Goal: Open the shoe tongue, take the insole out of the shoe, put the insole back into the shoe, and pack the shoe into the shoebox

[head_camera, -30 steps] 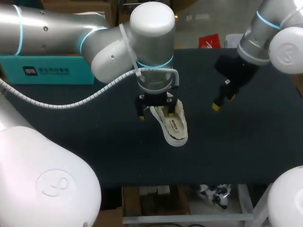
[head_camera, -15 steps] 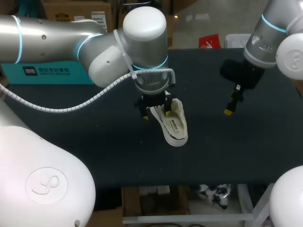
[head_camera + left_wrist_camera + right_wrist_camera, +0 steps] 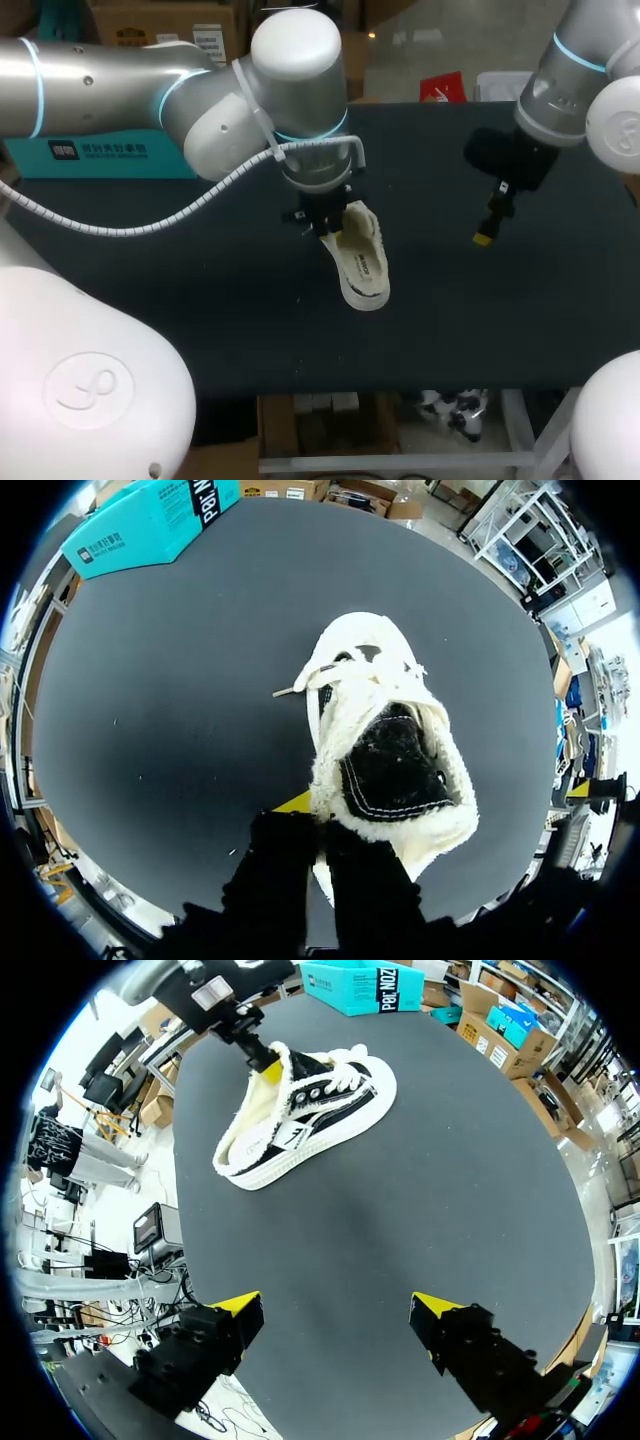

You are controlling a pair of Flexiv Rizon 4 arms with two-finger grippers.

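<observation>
1. We log the shoe (image 3: 362,262) mid-table (image 3: 200,300), with its heel toward 6 o'clock in the head view.
2. The left gripper (image 3: 322,220) is at the shoe's 12 o'clock end, fingers pinched close on the fleecy rim by the tongue.
3. The right gripper (image 3: 335,1310) is toward 3 o'clock, well apart from the shoe, spread wide and holding nothing.
4. We note the teal shoebox (image 3: 100,150) at 10 o'clock, by the table edge.

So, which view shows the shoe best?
The right wrist view: the whole shoe shows, side on. The left wrist view looks into its opening; in the head view the left gripper hides its toe.
</observation>
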